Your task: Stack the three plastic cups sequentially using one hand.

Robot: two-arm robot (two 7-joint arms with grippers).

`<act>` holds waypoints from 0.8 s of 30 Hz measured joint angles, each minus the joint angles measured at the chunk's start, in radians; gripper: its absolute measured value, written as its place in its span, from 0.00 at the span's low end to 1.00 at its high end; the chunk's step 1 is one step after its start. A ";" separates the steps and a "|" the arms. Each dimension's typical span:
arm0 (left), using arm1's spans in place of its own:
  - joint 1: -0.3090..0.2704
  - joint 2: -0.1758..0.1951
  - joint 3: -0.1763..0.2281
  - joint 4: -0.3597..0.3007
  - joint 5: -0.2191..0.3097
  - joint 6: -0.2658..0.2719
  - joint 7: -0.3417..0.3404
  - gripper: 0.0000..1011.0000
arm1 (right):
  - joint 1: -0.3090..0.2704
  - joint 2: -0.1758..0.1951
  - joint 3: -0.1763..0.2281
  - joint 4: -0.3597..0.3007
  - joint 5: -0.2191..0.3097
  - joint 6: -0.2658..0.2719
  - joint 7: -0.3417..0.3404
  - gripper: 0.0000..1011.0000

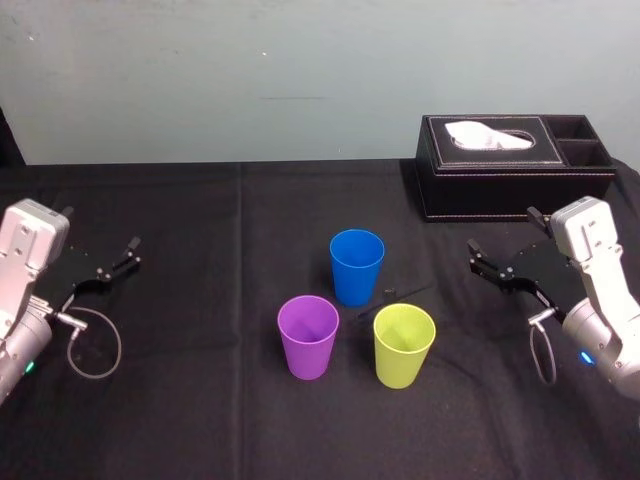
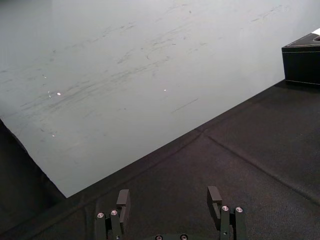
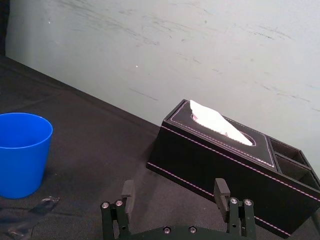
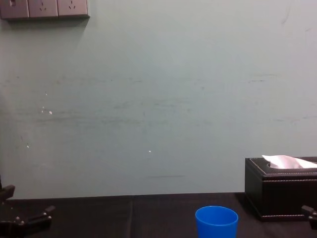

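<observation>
Head view — purple cup (image 1: pixel 308 337), lime cup (image 1: pixel 404 345); chest view, blue cup (image 4: pixel 216 222); left end effector (image 2: pixel 169 192), right end effector (image 3: pixel 174 183) released

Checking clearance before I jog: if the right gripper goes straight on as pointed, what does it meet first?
Likely the black tissue box, its long side dead ahead of the right gripper; the blue cup stands off that line. Depth unclear.

Upright, separate, in a close triangle: blue cup (image 1: pixel 357 266), purple cup (image 1: pixel 308 337), yellow-green cup (image 1: pixel 404 345).
</observation>
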 joint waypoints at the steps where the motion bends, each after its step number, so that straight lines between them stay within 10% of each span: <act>1: 0.000 0.000 0.000 0.000 0.000 0.000 0.000 1.00 | 0.000 0.000 0.000 0.000 0.000 0.000 0.000 0.99; 24: 0.000 0.000 0.000 0.000 0.000 0.000 0.000 1.00 | -0.008 -0.013 0.026 0.000 0.012 0.002 0.035 0.99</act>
